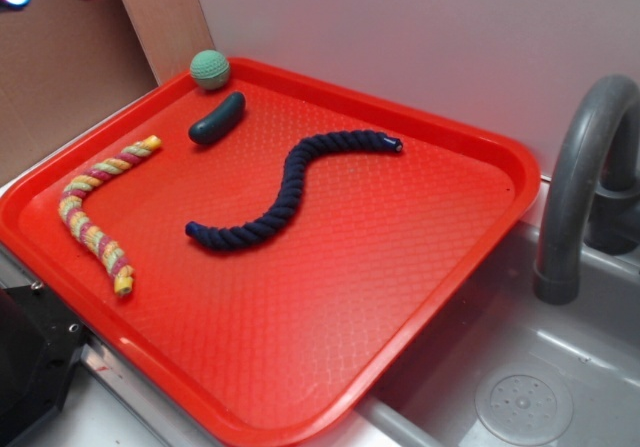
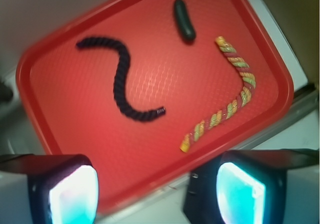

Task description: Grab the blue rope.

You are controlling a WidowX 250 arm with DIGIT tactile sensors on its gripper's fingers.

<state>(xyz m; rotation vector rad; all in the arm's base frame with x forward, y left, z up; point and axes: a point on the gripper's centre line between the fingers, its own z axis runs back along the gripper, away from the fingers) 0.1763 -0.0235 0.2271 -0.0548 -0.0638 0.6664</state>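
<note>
Blue rope (image 2: 121, 78) well below gripper (image 2: 150, 194), S-curved on red tray (image 2: 65, 149) | fingers spread wide, empty | risk: descent drifts onto striped rope (image 2: 227, 103); thick twist rolls from closing pads.

You have one red plastic tray (image 1: 480, 182) holding two twisted ropes: one dark navy (image 1: 290, 192), one pink-yellow-green striped (image 1: 95, 207). Add one dark green sausage-shaped piece (image 1: 217, 119) and one green knitted ball (image 1: 210, 69).

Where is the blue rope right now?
In the exterior view, the blue rope lies in an S-curve near the middle of the red tray, right of the striped rope and below the dark green piece.
</note>
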